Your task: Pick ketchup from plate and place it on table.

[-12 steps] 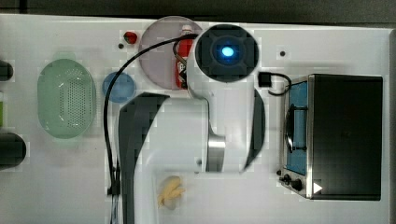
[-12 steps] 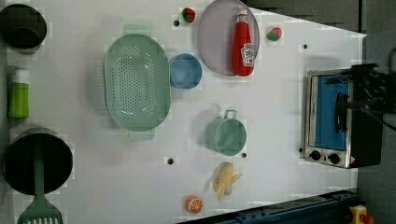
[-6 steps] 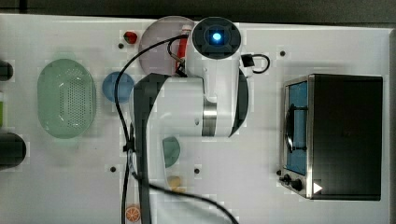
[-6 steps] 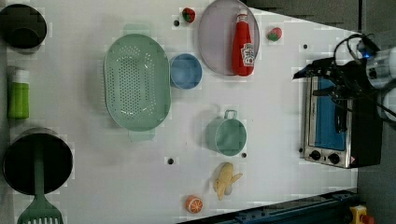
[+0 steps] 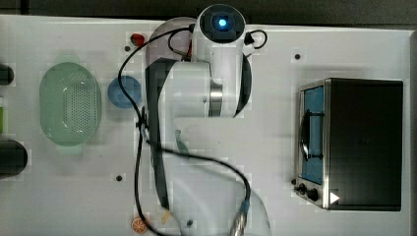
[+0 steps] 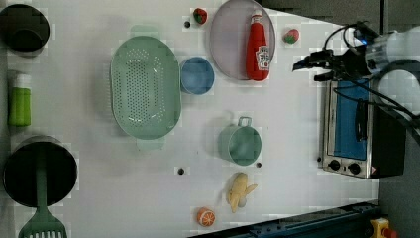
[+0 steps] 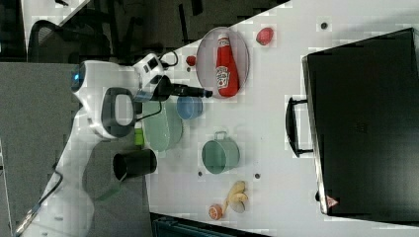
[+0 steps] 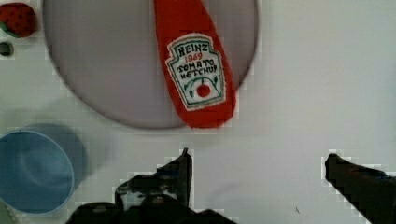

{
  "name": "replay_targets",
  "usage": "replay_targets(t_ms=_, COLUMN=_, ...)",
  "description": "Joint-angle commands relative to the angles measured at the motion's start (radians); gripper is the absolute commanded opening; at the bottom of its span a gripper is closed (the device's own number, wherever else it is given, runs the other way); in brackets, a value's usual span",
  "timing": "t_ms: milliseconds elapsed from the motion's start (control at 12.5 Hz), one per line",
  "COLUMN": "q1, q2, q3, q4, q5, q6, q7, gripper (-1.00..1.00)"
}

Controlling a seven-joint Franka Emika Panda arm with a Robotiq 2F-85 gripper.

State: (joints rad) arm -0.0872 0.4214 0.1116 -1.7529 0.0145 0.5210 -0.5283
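The ketchup (image 6: pixel 257 47), a red squeeze bottle with a white cap and a white-and-green label, lies flat on the round mauve-grey plate (image 6: pixel 230 39) on the white table (image 6: pixel 297 148). My gripper (image 6: pixel 309 67) hovers open over the table beside the plate, at the left view's right of the bottle. In the wrist view the ketchup (image 8: pixel 196 65) lies on the plate (image 8: pixel 107 60) with its base end at the rim. The gripper (image 8: pixel 258 158) stands wide apart just off that rim, holding nothing. In the right view the gripper (image 7: pixel 197 92) reaches toward the ketchup (image 7: pixel 226 69). My arm hides the bottle in the top view.
A blue bowl (image 6: pixel 197 75) and a green perforated basket (image 6: pixel 144 89) sit beside the plate. Two strawberry toys (image 6: pixel 200 15) (image 6: pixel 291 35) flank it. A green mug (image 6: pixel 241 144), a toaster oven (image 6: pixel 354 129), a yellow toy (image 6: pixel 240 191) and an orange slice (image 6: pixel 205 216) lie farther off.
The arm has swung toward the plate. In the left view the gripper came from the right edge leftward, nearer the ketchup. Its fingers stayed open.
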Motion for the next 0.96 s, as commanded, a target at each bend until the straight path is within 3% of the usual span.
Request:
replay_targets(t_ms=80, q1=0.012, q2=0.068, q3=0.001, q4=0.055, q5=-0.002, q6=0.019, q7=-0.117, gripper=1.0)
replay_targets(t_ms=480, q1=0.028, q2=0.217, q3=0.001, q4=0.145, q5=-0.007, q6=0.082, q7=-0.159, gripper=1.0)
replay_targets(t_ms=960, q1=0.048, q2=0.356, q3=-0.002, q4=0.19, q5=-0.03, q6=0.283, q7=-0.18, gripper=1.0)
